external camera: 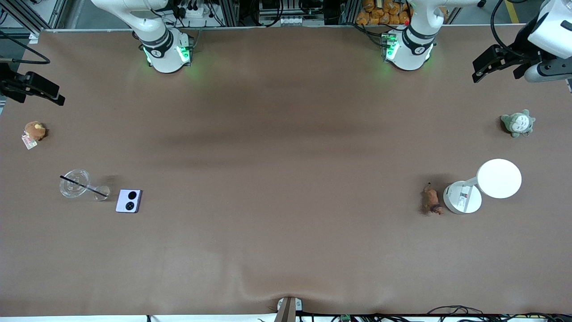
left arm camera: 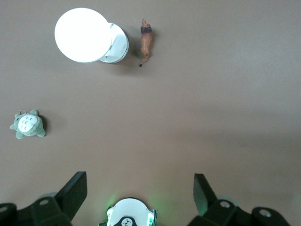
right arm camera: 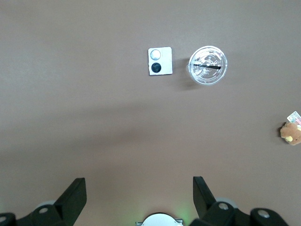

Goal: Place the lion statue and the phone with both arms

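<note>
While both arms are held raised at the table's two ends, nothing is gripped by either. At the right arm's end, the right gripper (external camera: 33, 87) is seen hanging over the table edge, its fingers (right arm camera: 73, 197) spread apart and empty. Near it, a brown plush (external camera: 35, 130) with a tag is found lying on the table (external camera: 286, 134). Nearer the front camera, a clear cup (external camera: 75, 183) with a black straw is seen, standing upright. Just beside the cup, toward the table's middle, the phone (external camera: 128, 201) is laid flat, its two round camera circles facing up.

Toward the left arm's end, the lion (external camera: 431, 200) is found lying on the table, just beside the round base of a white lamp (external camera: 499, 178); whether the two touch cannot be told. Farther from the front camera, a grey-green plush (external camera: 517, 123) is set well apart from the lamp. Over that end of the table, the left gripper (external camera: 496, 65) is held in the air, its fingers (left arm camera: 75, 190) parted and empty.
</note>
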